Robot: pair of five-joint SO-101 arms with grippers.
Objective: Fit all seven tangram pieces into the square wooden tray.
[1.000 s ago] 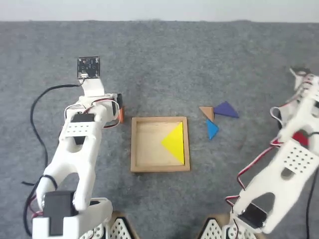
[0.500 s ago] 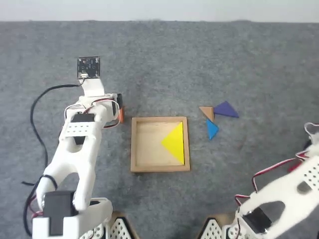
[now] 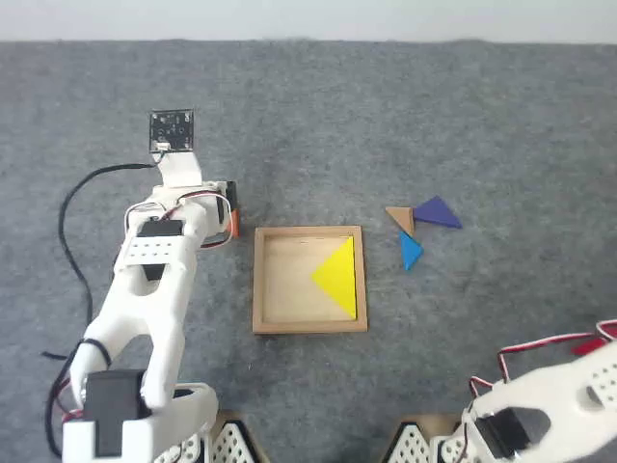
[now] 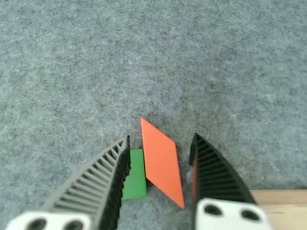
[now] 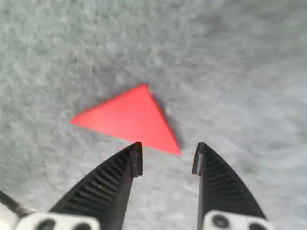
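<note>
The square wooden tray [image 3: 258,289] lies mid-table with a yellow triangle [image 3: 337,275] in its right half. A brown triangle [image 3: 400,217], a purple triangle [image 3: 438,212] and a blue piece [image 3: 410,251] lie to its right. My left gripper [image 4: 161,141] is open just left of the tray's far-left corner, straddling an orange parallelogram [image 4: 161,163]. A green piece [image 4: 134,179] lies against that parallelogram. My right gripper [image 5: 168,148] hangs open above the carpet beside a red triangle [image 5: 127,120], touching nothing.
Grey carpet covers the table. The left arm [image 3: 154,280] stretches along the tray's left side. The right arm [image 3: 559,405] sits low at the near right corner. The tray's corner [image 4: 280,201] shows beside my left gripper.
The right arm has swung back from the right edge down to the near right corner. The left arm and all pieces stayed put.
</note>
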